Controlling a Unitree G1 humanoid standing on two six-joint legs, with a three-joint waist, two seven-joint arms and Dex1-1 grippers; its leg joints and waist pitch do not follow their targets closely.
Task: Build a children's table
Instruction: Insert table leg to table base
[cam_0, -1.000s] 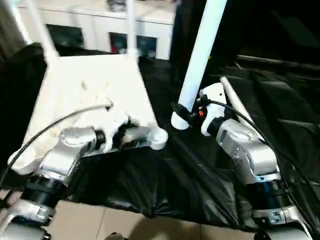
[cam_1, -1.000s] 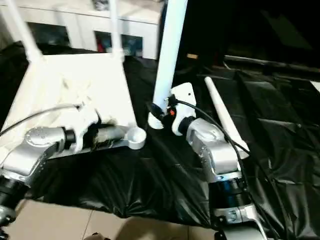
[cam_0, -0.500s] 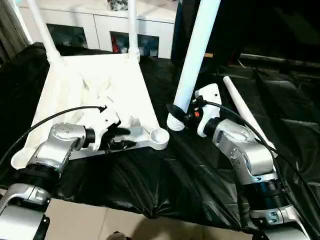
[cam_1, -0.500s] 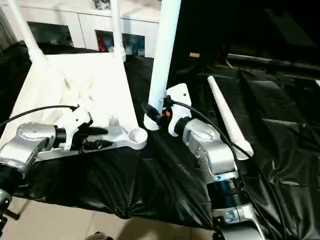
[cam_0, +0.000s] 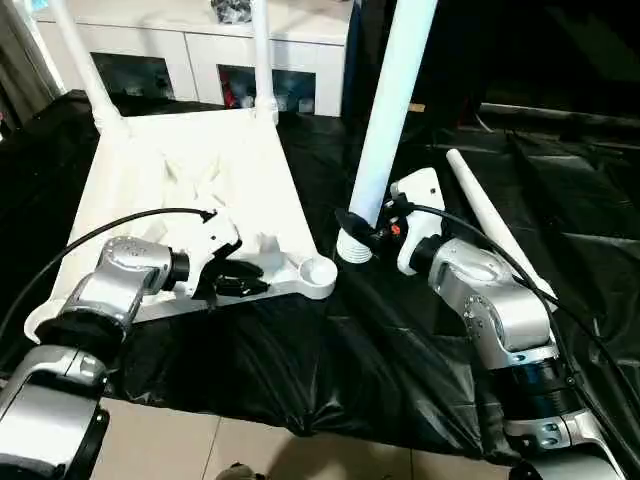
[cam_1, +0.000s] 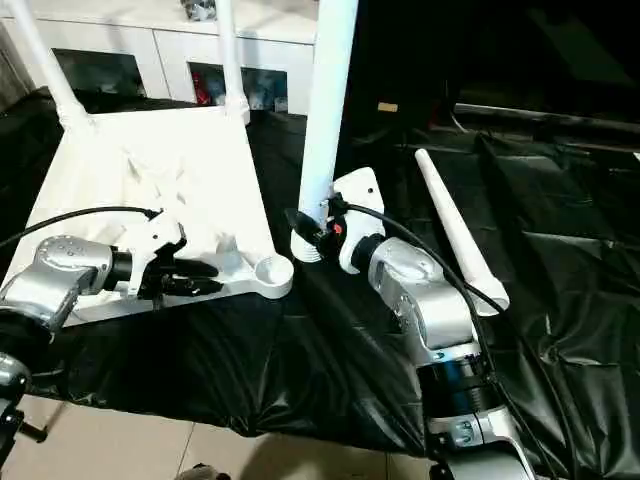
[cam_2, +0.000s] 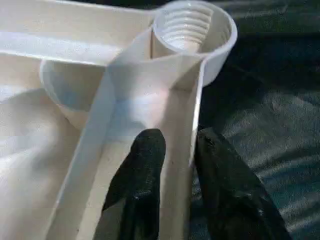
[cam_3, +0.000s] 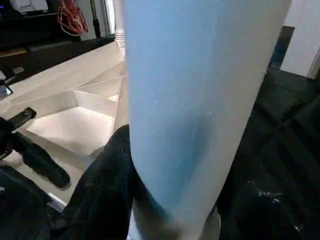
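The white table top (cam_0: 190, 190) lies underside up on a black sheet, with two legs (cam_0: 85, 70) (cam_0: 263, 60) standing in its far corner sockets. My left gripper (cam_0: 245, 278) is shut on the top's near rim, its fingers (cam_2: 142, 165) on either side of the rim wall, just short of the empty near-right socket (cam_0: 319, 270). My right gripper (cam_0: 358, 228) is shut on a third leg (cam_0: 390, 110). That leg stands upright, threaded end down, just right of that socket. A fourth leg (cam_0: 495, 225) lies loose on the sheet to the right.
A white cabinet with glass doors (cam_0: 190, 60) stands behind the table top. The black sheet (cam_0: 330, 370) covers the work surface and ends at a tiled floor (cam_0: 150, 450) in front. Cables run along both forearms.
The head view has shifted and steadied. My left forearm has settled a little, with its gripper still on the rim. The held leg stays upright beside the socket.
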